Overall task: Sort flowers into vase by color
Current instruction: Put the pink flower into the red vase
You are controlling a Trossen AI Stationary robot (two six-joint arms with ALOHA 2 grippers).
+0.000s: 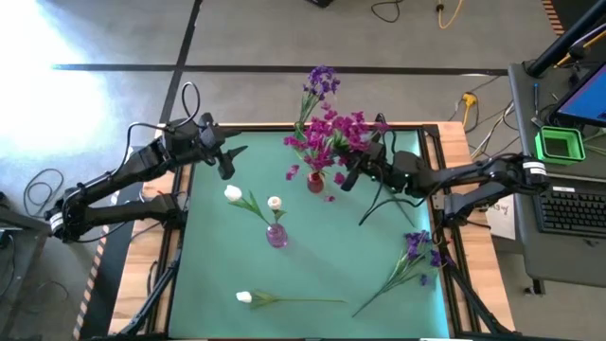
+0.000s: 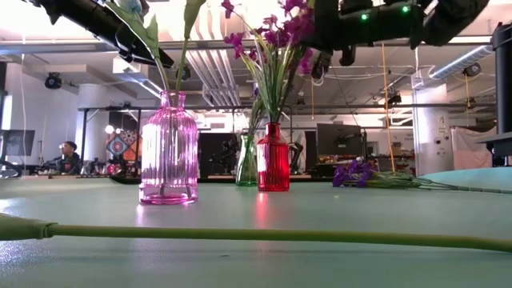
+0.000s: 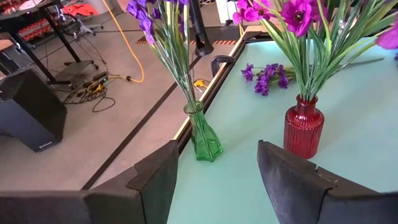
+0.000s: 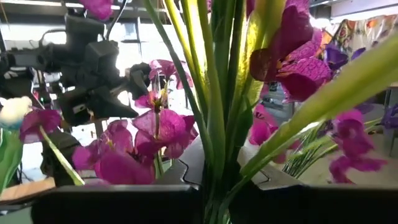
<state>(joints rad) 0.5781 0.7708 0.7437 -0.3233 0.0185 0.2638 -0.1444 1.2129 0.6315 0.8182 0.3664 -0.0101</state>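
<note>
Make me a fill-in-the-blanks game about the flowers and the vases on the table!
1. The magenta flowers stand in the ____ vase.
2. The pink vase holds two ____ flowers.
3. The purple flowers near the right arm lie flat on the ____.
4. The right gripper is beside the ____ flowers.

Missing words: red; white; table; magenta

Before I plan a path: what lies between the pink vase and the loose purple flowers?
In the high view, only bare green mat lies between the pink vase and the loose purple flowers.
</note>
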